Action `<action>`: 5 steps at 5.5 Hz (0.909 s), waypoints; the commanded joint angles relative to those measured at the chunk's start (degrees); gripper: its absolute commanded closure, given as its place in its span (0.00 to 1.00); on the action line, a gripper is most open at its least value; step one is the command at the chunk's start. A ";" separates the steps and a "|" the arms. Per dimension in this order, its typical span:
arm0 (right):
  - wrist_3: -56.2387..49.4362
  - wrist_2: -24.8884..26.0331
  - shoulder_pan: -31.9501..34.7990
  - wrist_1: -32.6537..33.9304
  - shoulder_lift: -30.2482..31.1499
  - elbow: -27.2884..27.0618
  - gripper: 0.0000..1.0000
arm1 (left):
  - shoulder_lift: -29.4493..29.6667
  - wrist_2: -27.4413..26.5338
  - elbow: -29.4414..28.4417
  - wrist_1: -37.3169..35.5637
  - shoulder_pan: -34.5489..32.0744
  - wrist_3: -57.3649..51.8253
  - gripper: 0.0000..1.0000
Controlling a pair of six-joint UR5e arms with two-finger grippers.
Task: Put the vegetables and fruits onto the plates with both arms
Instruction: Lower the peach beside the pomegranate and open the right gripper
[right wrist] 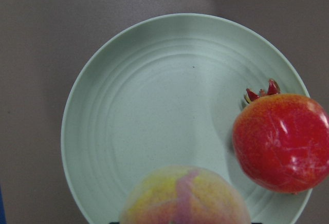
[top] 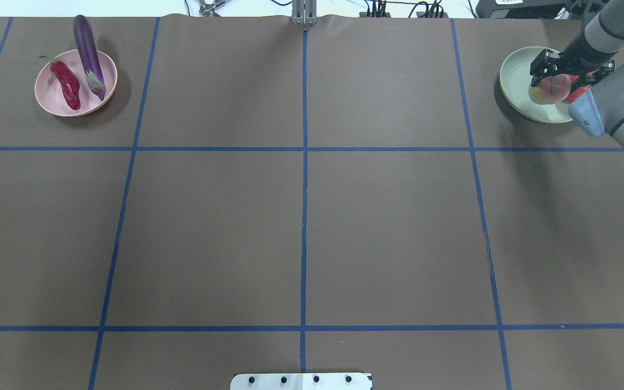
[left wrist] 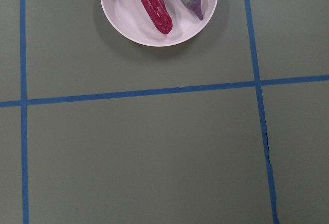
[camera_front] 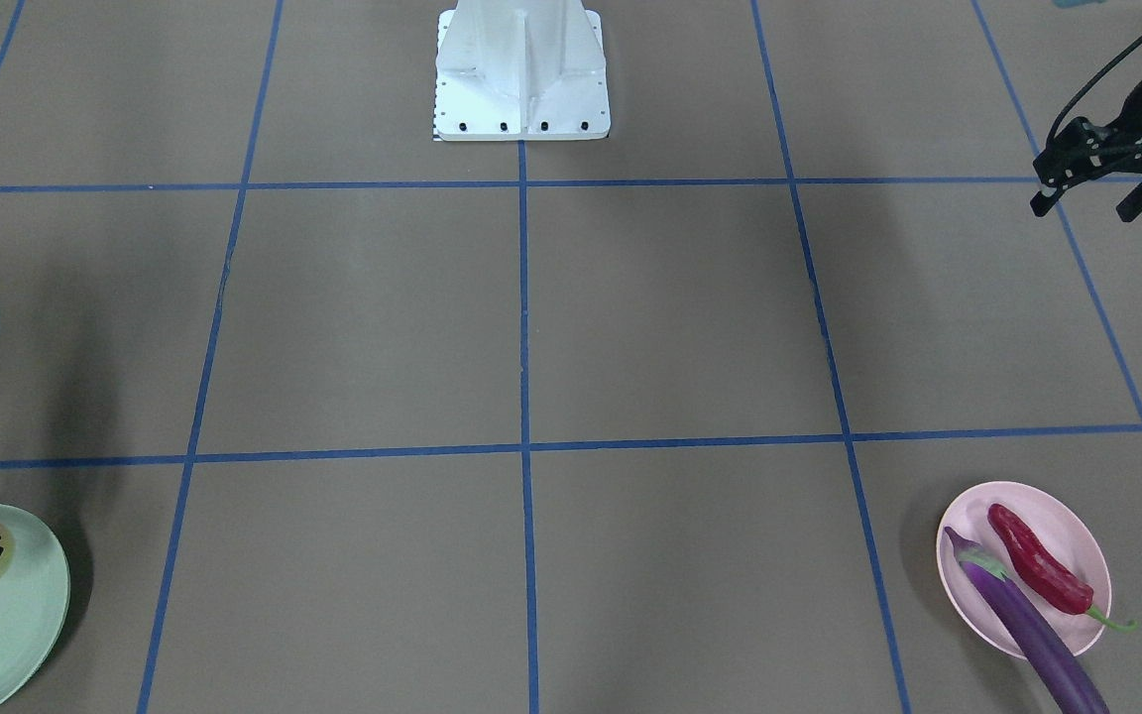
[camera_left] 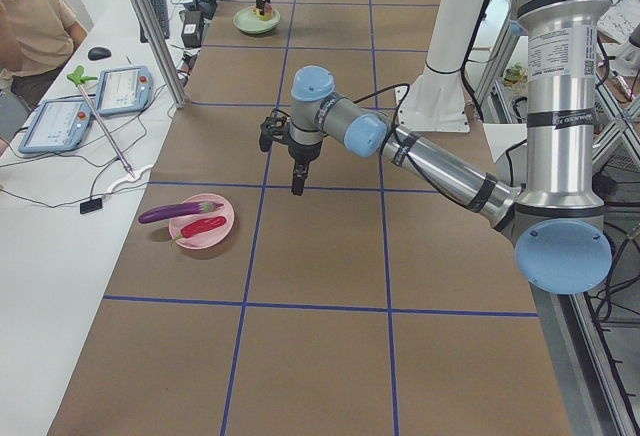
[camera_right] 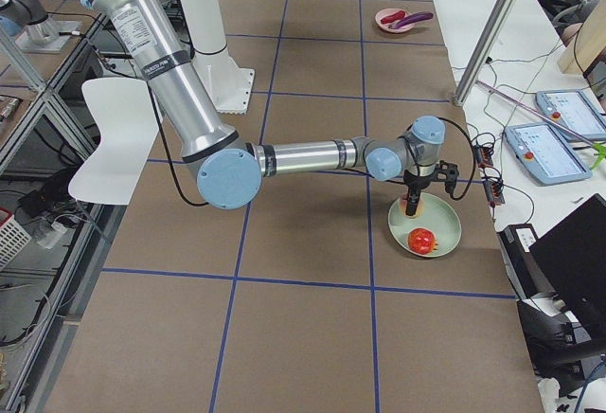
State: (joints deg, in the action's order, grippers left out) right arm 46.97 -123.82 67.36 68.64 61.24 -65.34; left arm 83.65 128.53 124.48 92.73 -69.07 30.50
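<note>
- Peach (top: 549,89), round and pink-yellow-green, is clamped between the closed fingers of the black two-finger right gripper (top: 558,81).
- It is held over the round, shallow, pale mint green plate (top: 512,76); whether it touches the plate cannot be told.
- A round red-orange pomegranate (right wrist: 280,142) with a small crown is seen lying on the same plate, just beside the peach.
- A long, glossy purple eggplant (camera_front: 1032,625) and a shorter wrinkled red chili (camera_front: 1042,570) with a thin green stem are laid side by side on the round pale pink plate (camera_front: 1077,535).
- The eggplant's capped end is rested inside the plate, while its purple end is carried out over the rim.
- The black two-finger left gripper (camera_front: 1086,203) is hung above the brown table (camera_front: 670,317) marked with blue tape lines, well apart from the pink plate, with its jaws spread open.
- The two plates are set at opposite ends of the table.
</note>
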 commanded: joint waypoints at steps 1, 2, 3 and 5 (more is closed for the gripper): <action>0.05 0.42 -1.43 -2.97 0.01 1.44 0.01 | -5.05 0.58 4.52 -0.01 -0.01 -0.01 0.00; -0.04 0.16 -1.35 -5.69 1.32 0.75 0.00 | -5.51 0.58 4.80 -0.01 -0.01 -0.09 0.00; -0.73 -0.19 -1.00 -5.54 3.68 -4.22 0.00 | -5.52 0.58 4.55 -0.01 -0.01 -0.09 0.00; -2.83 -7.35 4.24 -5.18 11.05 -12.94 0.00 | -5.26 0.67 2.53 0.08 0.25 -3.14 0.00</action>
State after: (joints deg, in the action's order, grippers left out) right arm 45.49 -127.21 68.87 63.53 68.92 -74.67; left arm 78.25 129.14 128.03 92.79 -68.91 29.24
